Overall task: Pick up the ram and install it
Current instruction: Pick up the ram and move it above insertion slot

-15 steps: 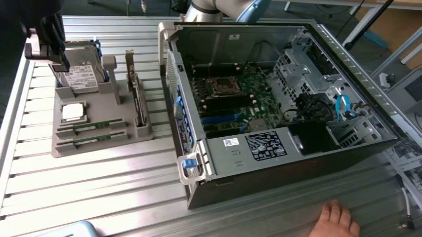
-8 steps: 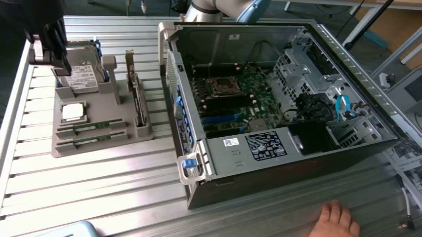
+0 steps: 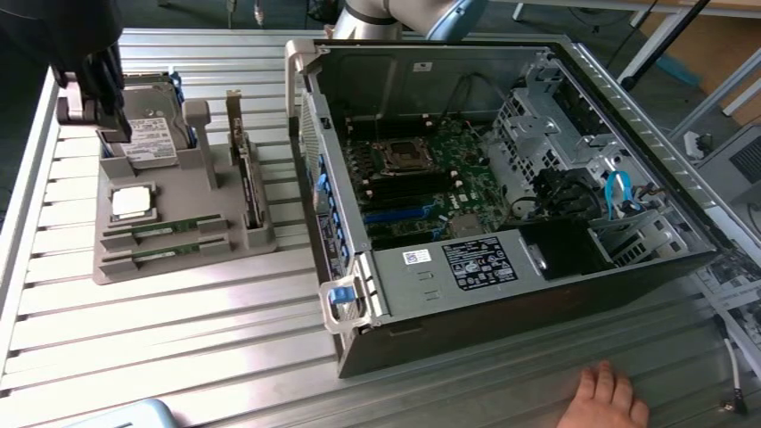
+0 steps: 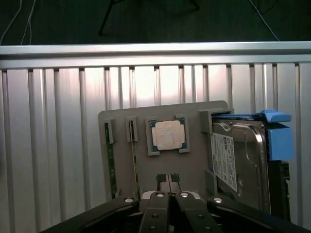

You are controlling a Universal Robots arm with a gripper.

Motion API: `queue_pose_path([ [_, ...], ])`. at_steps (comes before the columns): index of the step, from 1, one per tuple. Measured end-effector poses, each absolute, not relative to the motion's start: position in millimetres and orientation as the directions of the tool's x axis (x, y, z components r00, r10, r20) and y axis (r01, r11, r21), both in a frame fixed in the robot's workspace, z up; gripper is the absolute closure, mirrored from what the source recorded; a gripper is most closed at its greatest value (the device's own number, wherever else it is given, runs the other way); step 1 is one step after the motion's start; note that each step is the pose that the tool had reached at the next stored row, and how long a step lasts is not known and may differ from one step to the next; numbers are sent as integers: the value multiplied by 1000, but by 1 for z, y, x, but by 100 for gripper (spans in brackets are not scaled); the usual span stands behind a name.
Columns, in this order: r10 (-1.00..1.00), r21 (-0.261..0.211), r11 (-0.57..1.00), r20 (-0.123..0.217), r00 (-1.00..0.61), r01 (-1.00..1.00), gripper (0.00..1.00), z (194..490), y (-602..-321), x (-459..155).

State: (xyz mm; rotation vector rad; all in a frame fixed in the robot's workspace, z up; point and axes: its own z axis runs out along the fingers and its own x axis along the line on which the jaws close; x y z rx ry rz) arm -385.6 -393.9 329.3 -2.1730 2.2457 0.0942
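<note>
Two thin green ram sticks (image 3: 163, 228) are laid side by side, pointing left to right, in a flat grey tray (image 3: 167, 192) at the exterior view's left, lower in the frame than the black gripper (image 4: 168, 179), which is clenched on nothing.

One arm (image 3: 398, 16) is fitted. Its base joints, finished in grey with a blue cap, are seen at the far edge of the scene, near the centre of the exterior view. The dark wrist housing (image 3: 53, 31) is located at the exterior view's far left. The gripper (image 3: 110, 125) is suspended below the wrist and is directed downward. In the wrist view, two black fingers (image 4: 161, 184) are shown extending away from the camera from a grey metal body flanked by black linkage bars. The jaws are fully closed, the fingertips being set side by side.
</note>
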Motion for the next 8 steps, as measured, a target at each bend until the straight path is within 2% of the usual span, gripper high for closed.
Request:
queue_pose_path([
  [8, -998, 33, 32, -53, -34, -999, 89, 321, -394, -386],
])
